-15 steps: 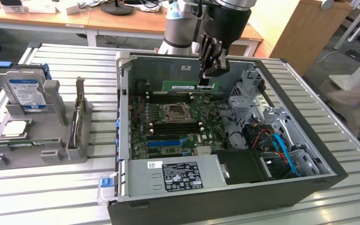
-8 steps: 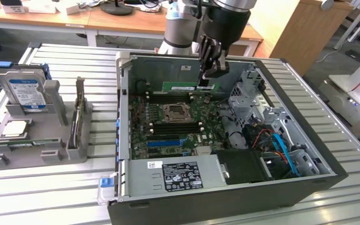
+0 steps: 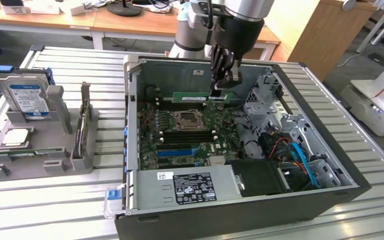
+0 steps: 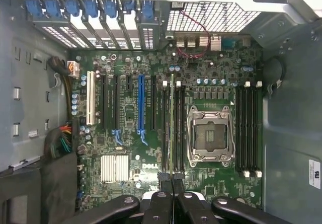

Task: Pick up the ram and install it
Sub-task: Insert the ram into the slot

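The ram (image 3: pixel 195 94) is a long thin green stick held level inside the open computer case (image 3: pixel 133 125), above the nearer memory slots of the motherboard (image 3: pixel 178 135). My gripper (image 3: pixel 219 93) reaches down from above and is shut on the stick near its end toward the exterior view's right. In the wrist view the ram (image 4: pixel 172 118) shows edge-on, lined up along the memory slots beside the processor socket (image 4: pixel 210 136), with my gripper (image 4: pixel 172 177) closed on its near end. Whether it is seated in a slot I cannot tell.
A grey holder (image 3: pixel 45 167) at the exterior view's left carries a silver hard drive (image 3: pixel 26 97), a square processor (image 3: pixel 15 136) and a thin board on edge (image 3: pixel 83 122). Inside the case are a power supply (image 3: pixel 185 187), a drive cage (image 3: pixel 265 100) and blue cables (image 3: pixel 302 160).
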